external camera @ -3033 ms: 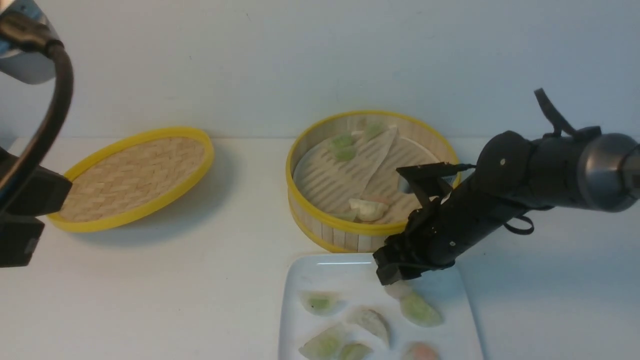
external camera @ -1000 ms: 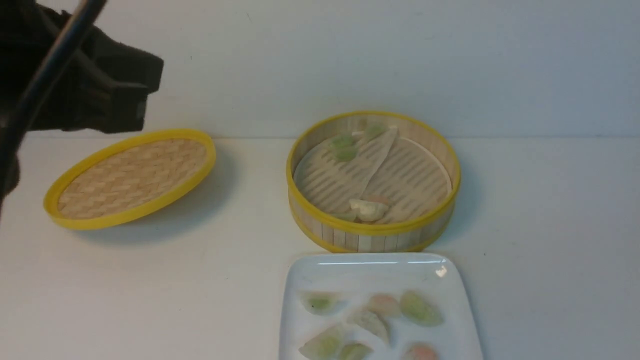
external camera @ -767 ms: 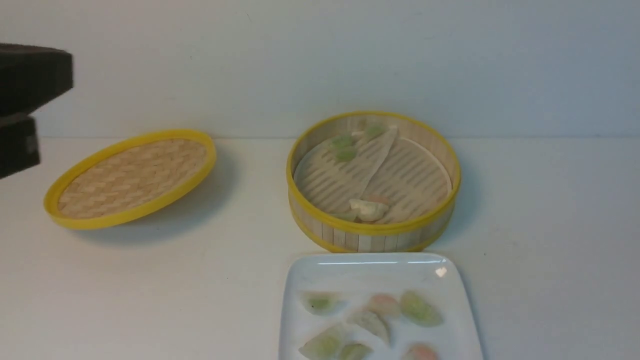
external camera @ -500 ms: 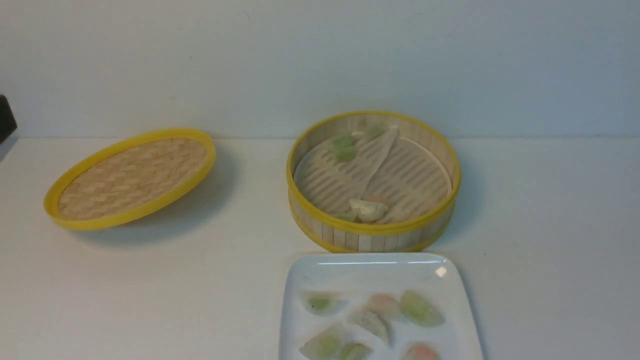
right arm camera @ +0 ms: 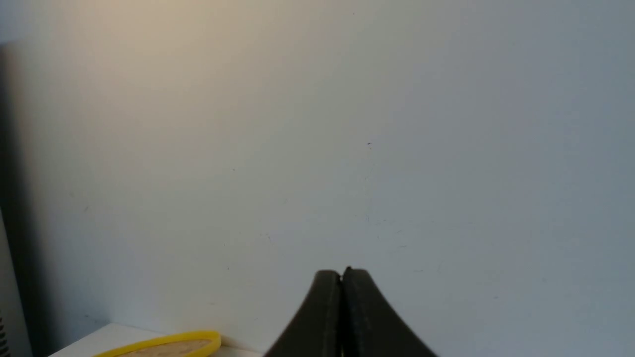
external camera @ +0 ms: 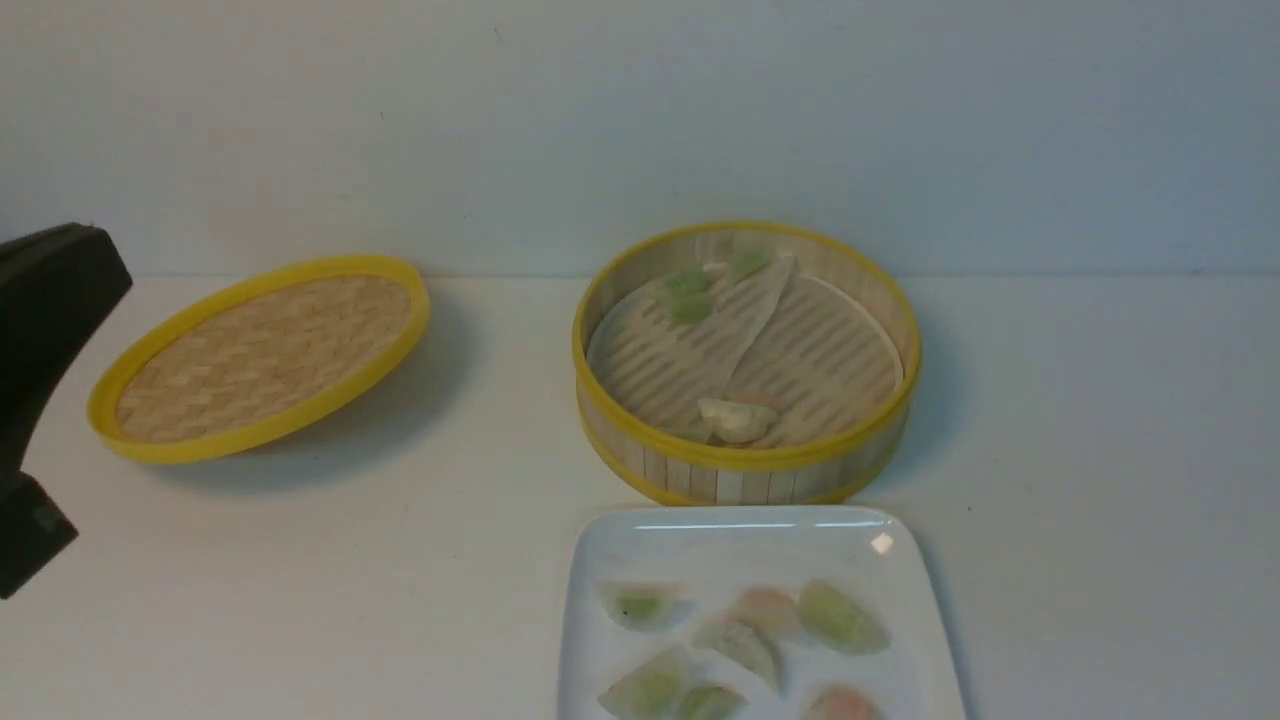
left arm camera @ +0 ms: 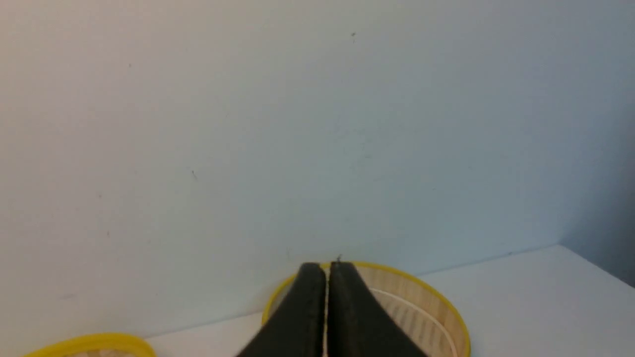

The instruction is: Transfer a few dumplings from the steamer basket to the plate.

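The steamer basket [external camera: 745, 462] stands mid-table with two pale green dumplings [external camera: 688, 295] at its far side and a whitish one [external camera: 735, 418] by its near wall. Just in front of it, the white square plate [external camera: 740, 548] carries several dumplings, among them a green one [external camera: 842, 618] and a pinkish one [external camera: 768, 606]. My left gripper [left arm camera: 326, 270] is shut and empty, raised, facing the wall with the basket [left arm camera: 426, 307] behind its tips. My right gripper [right arm camera: 342, 275] is also shut and empty, pointed at the wall. The front view doesn't show the right gripper's fingers.
The flat woven lid [external camera: 260, 355] with its yellow rim lies tilted at the left of the table. A dark part of my left arm [external camera: 45, 300] stands at the left edge of the front view. The wall rises right behind the basket.
My right arm has left the front view, and a pinkish dumpling now lies on the plate where it was. My left arm swung out of view at the upper left, then reappeared lower at the left edge.
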Available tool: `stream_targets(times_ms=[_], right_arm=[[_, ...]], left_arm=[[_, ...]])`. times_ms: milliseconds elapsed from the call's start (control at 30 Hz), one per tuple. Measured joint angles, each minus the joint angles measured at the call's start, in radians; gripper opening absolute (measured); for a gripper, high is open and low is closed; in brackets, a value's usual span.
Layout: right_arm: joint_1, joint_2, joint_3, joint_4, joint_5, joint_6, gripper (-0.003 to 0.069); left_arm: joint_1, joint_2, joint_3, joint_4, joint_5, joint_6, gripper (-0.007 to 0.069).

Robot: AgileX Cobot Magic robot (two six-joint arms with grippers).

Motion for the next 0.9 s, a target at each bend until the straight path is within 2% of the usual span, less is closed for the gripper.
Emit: stream_targets(times_ms=[900], right_arm=[[0.000,0.000,0.000,0.000,0.002,-0.019,-0.0014]], left_arm=[[0.000,0.000,0.000,0.017,-0.014,0.003,-0.0006]])
